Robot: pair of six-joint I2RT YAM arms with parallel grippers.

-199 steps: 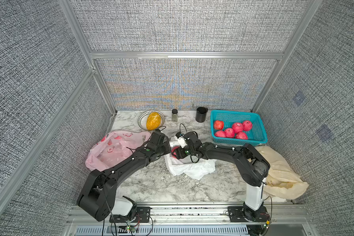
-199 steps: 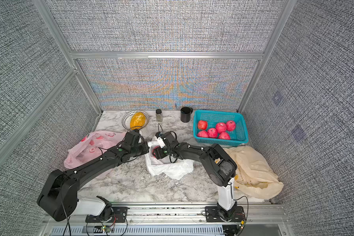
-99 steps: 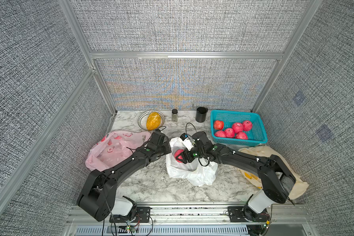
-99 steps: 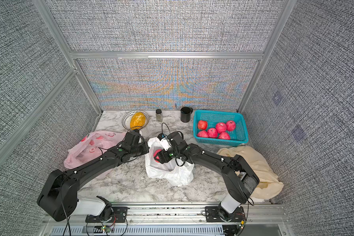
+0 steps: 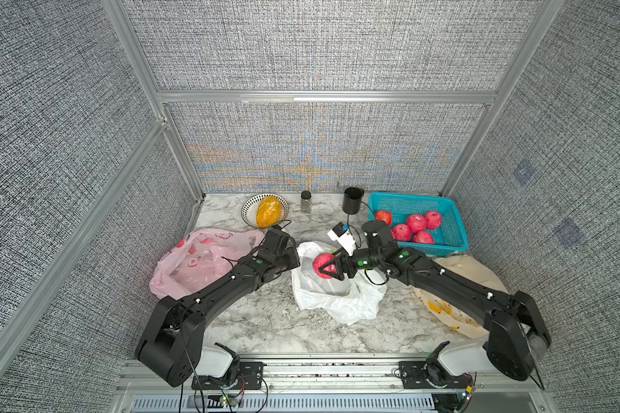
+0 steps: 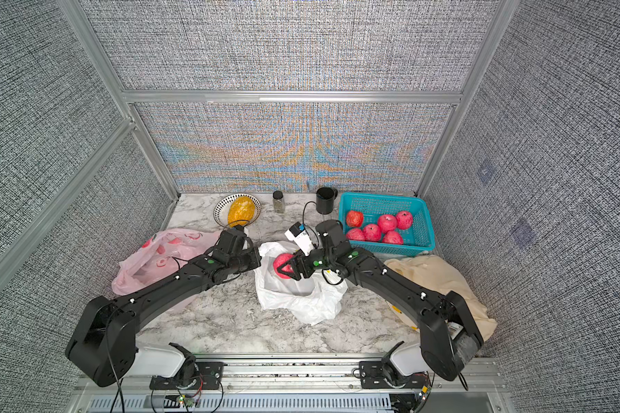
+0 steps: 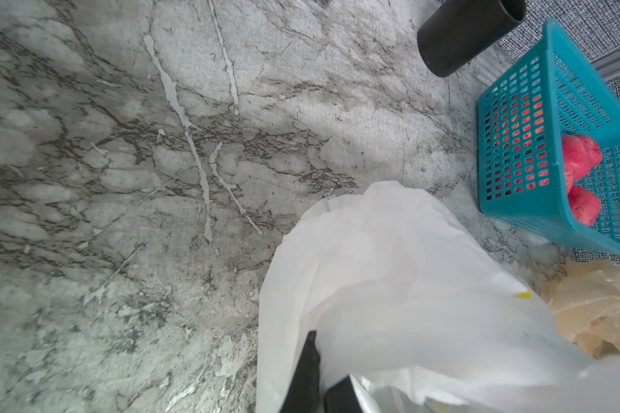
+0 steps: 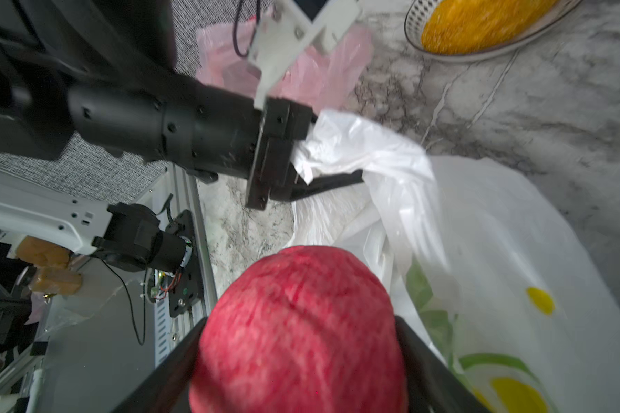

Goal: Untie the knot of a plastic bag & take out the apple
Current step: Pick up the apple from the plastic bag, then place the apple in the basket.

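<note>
Farthest to the left of both sets of fingers, a pink plastic bag lies slumped on the marble counter. Just beside it, the left fingers are closed tight on a bunched edge of the white plastic bag, holding its mouth up and open.

Between the two sets of fingers, over that open mouth, is the red apple. The right fingers are spread wide around it and grip it on both sides. In the right wrist view the apple fills the gap between them, with the bag's printed plastic beyond it.

The knot looks already undone, so the step in hand is taking the apple out. It seems raised to the bag's rim, though I cannot tell whether it is wholly clear of the plastic.

Beyond the right fingers, apart from the white bag, a teal basket holds more red apples. A cream bag lies near it.

The next move likely calls for the right fingers to carry the apple up and away while the left fingers hold the bag back, so the loose film does not drag along.
</note>
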